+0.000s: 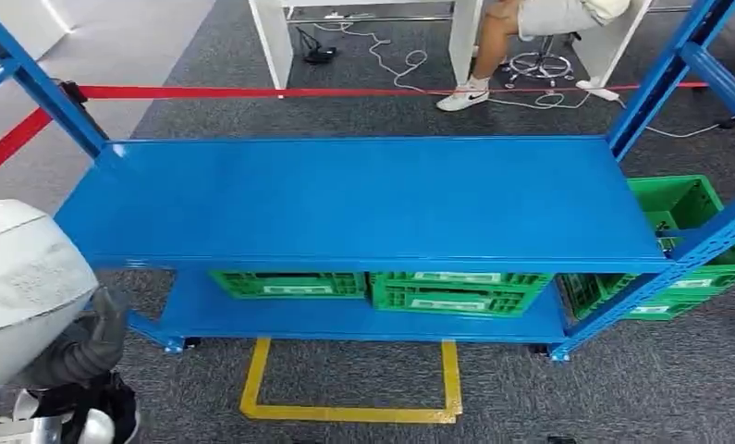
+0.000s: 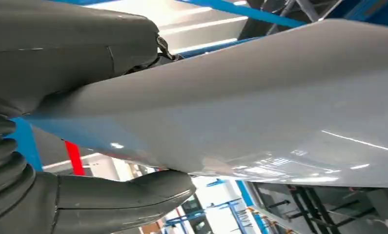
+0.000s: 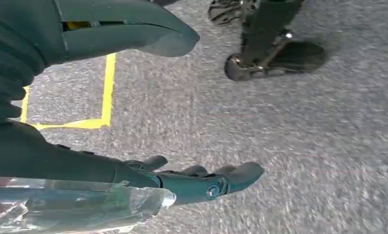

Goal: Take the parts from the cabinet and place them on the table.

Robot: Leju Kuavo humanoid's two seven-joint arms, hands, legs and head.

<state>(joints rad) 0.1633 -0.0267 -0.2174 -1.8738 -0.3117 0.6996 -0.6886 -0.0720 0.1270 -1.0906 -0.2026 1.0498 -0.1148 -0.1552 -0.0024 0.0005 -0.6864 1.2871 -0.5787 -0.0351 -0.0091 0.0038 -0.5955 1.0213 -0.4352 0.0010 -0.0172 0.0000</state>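
The left hand (image 2: 74,146) has its fingers clamped on a big smooth glossy white curved shell part (image 2: 260,107) by the blue metal shelf's (image 1: 363,199) front-left corner, looks stiff but slippery so grip the rim, while the right hand (image 3: 133,146) hangs loosely spread over the carpet.

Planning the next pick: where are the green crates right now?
In the head view, several green crates sit on the blue rack's lower shelf; more stand at its right end.

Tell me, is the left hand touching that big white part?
Touching. The left wrist view shows the left hand clamping the white part between thumb and fingers.
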